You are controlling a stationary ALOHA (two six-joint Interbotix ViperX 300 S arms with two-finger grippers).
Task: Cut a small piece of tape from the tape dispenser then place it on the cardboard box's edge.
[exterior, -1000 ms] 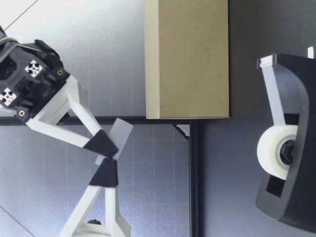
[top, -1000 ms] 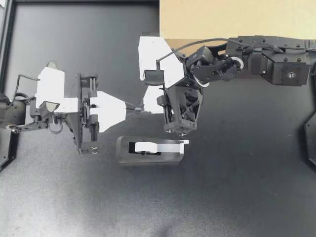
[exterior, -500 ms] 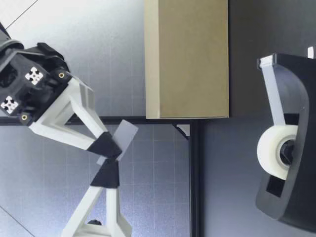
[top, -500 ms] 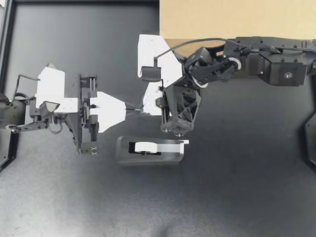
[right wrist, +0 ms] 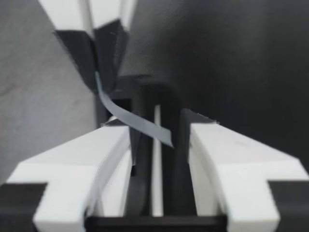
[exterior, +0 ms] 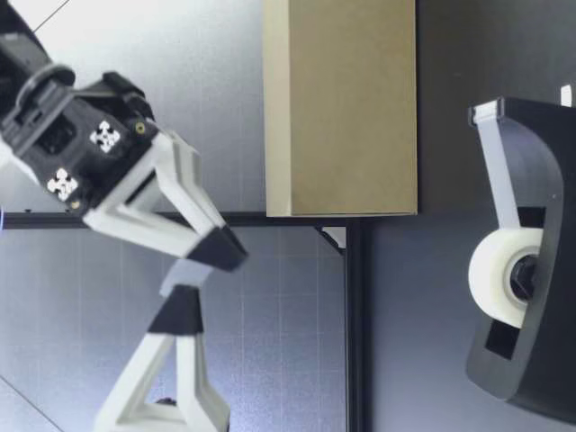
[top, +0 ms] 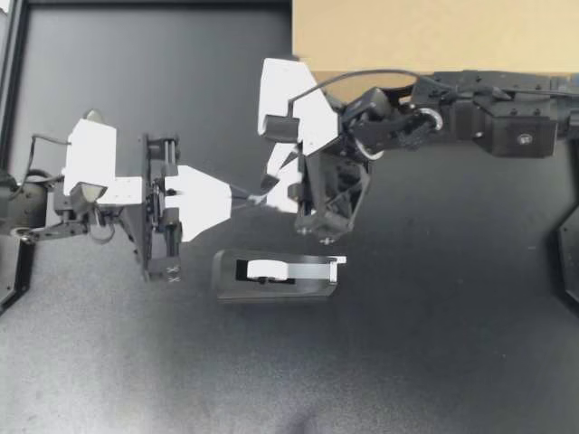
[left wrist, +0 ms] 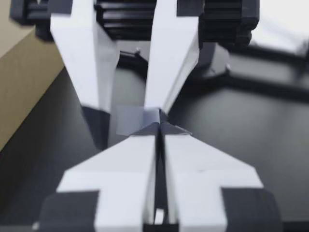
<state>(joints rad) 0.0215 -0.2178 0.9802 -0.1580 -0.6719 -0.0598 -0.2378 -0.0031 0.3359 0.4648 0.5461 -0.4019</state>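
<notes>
Jaws of the left gripper (top: 246,196) clench one end of a short tape strip (right wrist: 135,122), which hangs between the right gripper (top: 271,185)'s released jaws, above the table (top: 434,362) between dispenser (top: 276,276) and cardboard box (top: 434,34).

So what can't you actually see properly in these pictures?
Top view: my left gripper and right gripper crowd together, hiding most of the tape piece; the cardboard box is cut off at the frame edge.
Right wrist view: blur hides whether the tape touches that gripper's fingers.
</notes>
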